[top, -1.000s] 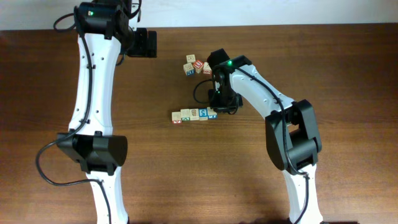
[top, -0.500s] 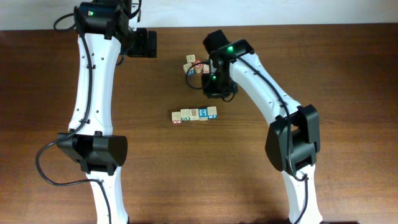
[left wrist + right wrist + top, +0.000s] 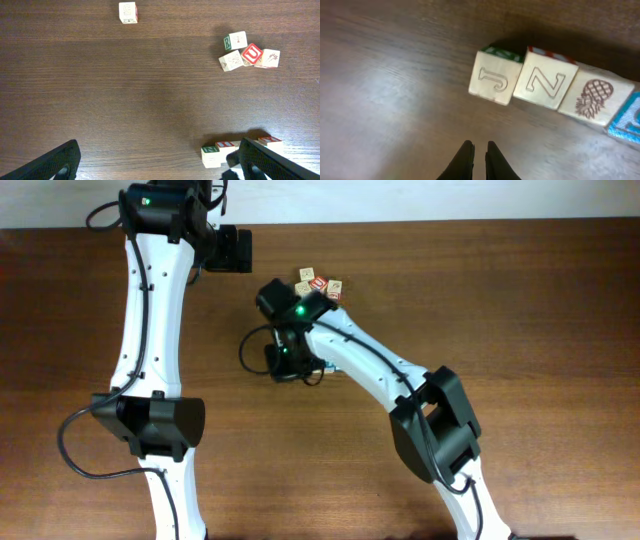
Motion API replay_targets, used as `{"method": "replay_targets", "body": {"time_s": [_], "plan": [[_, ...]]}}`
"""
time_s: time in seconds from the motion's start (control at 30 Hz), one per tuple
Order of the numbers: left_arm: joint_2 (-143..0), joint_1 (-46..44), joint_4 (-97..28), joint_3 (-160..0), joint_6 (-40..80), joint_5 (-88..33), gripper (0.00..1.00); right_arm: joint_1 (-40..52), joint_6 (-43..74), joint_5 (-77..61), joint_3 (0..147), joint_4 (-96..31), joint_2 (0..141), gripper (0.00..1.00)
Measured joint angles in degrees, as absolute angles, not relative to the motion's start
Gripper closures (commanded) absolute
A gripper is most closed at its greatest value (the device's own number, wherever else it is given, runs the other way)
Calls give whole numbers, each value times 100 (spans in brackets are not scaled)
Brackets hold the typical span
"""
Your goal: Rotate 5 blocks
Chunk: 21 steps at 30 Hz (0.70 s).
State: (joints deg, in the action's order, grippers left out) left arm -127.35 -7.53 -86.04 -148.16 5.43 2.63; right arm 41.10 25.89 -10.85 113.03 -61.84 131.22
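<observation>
The row of blocks [image 3: 555,90] is lying on the dark, fine-grained wooden table [image 3: 380,75]; the cubes are pale, smooth wood with square faces, sitting side by side and touching. The J block [image 3: 492,80] at the end is showing an outlined letter J on top, with a green-printed edge behind. The Z block [image 3: 546,82] next to it is carrying an outlined Z and a red-striped edge. The pineapple block [image 3: 592,97] is bearing a brown line-drawn pineapple. The blue block [image 3: 627,122] is being cut off by the frame edge, so its mark cannot be read.

The right gripper [image 3: 479,152] is hovering near the J end of the row, apart from it; its dark tapered fingers [image 3: 466,159] are standing pinched almost together with only a thin slit between them, gripping nothing.

The left gripper [image 3: 159,155] is hanging spread wide and empty. Its view is taking in a loose cluster [image 3: 235,40] of cubes well apart from the row; among them the red U cube [image 3: 251,52] is showing a white U. A lone cube [image 3: 128,12] is sitting by itself, its print too small to read.
</observation>
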Motion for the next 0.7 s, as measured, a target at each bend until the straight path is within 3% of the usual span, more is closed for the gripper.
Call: {"method": "replay_targets", "body": {"time_s": [0.7], "plan": [[-12735, -753, -8604, -14816, 543, 263, 1, 4329, 2875, -491, 10626, -5168, 13148, 88]]}}
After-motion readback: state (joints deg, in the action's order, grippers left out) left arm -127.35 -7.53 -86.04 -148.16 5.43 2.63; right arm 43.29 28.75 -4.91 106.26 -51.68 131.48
